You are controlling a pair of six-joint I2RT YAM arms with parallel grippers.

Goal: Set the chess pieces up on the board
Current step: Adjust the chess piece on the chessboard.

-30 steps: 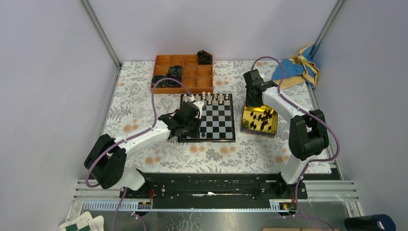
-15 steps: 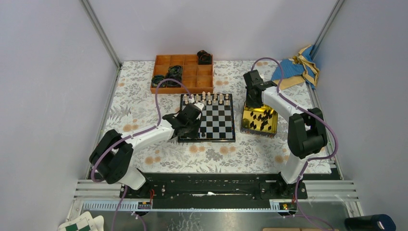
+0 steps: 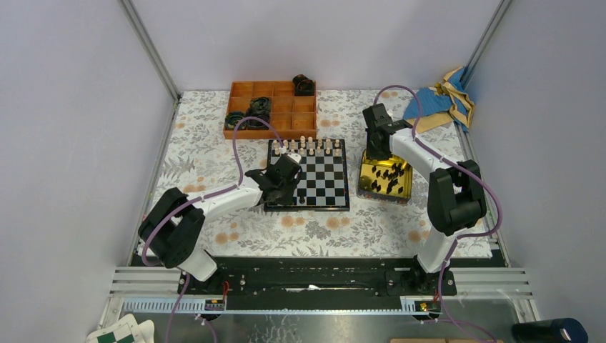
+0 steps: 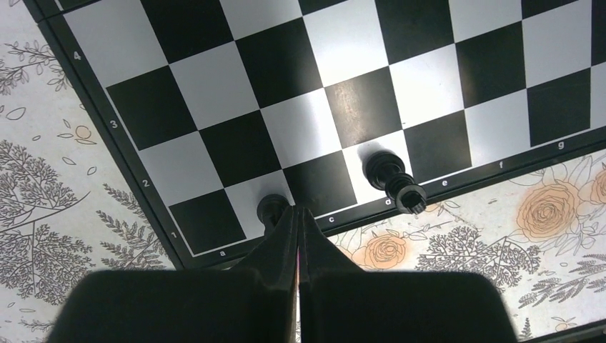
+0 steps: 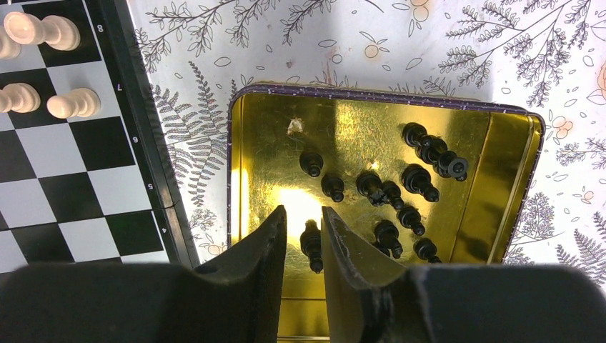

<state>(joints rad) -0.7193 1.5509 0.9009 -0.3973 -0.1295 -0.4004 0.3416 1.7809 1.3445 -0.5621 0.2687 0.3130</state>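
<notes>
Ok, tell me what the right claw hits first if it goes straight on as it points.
Most likely the black chess piece below the open right claw, then the floor of the gold tin under it, though depth is unclear.

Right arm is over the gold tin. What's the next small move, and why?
Probably lower the right pincer: it stands open above the black chess pieces in the gold tin, not visibly gripping any, and the board is short of black pieces.
</notes>
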